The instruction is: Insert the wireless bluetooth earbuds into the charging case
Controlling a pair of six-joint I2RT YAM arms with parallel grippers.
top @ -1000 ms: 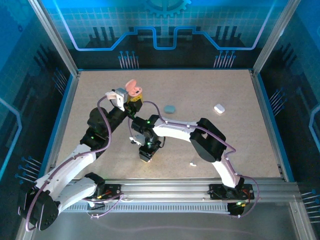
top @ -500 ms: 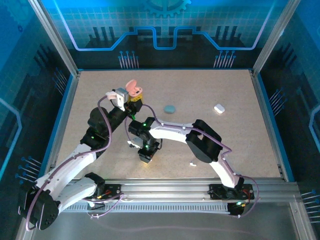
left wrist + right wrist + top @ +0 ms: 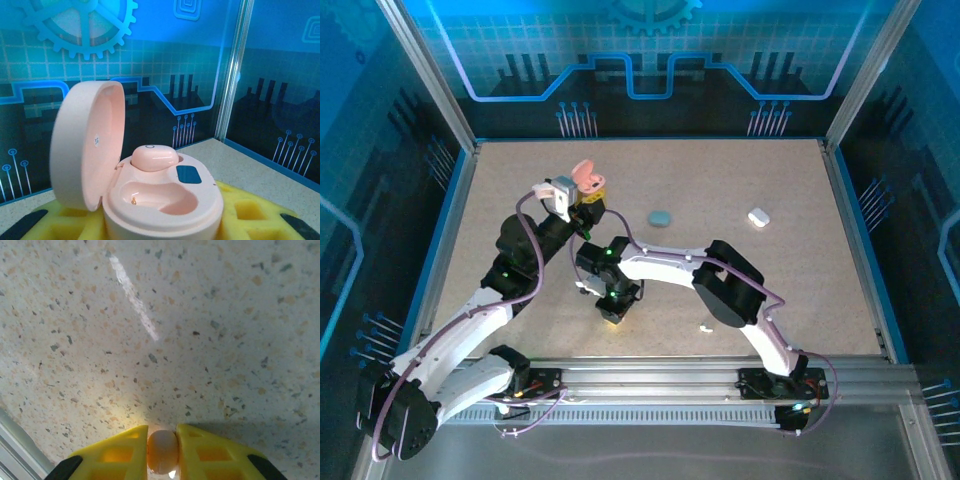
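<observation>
My left gripper point(image 3: 588, 196) is shut on the open pink charging case point(image 3: 583, 178), held above the table at the back left. In the left wrist view the case point(image 3: 165, 212) sits between yellow foam fingers point(image 3: 250, 210), its lid point(image 3: 85, 145) standing open to the left. One pink earbud point(image 3: 154, 157) is seated in the far slot, and the near slot point(image 3: 160, 196) is bare. My right gripper point(image 3: 611, 310) points down at the table in front of the left arm. Its yellow fingers point(image 3: 120, 455) are shut on a pink earbud point(image 3: 162, 449) that touches the speckled surface.
A light blue case point(image 3: 661, 218) lies mid-table and a white case point(image 3: 758, 216) further right. A small white bit point(image 3: 705, 328) lies near the right arm's elbow. Blue walls and metal posts border the table.
The right gripper's jaws have closed onto the pink earbud on the table, and that arm has shifted slightly left. The left arm and the case have not moved.
</observation>
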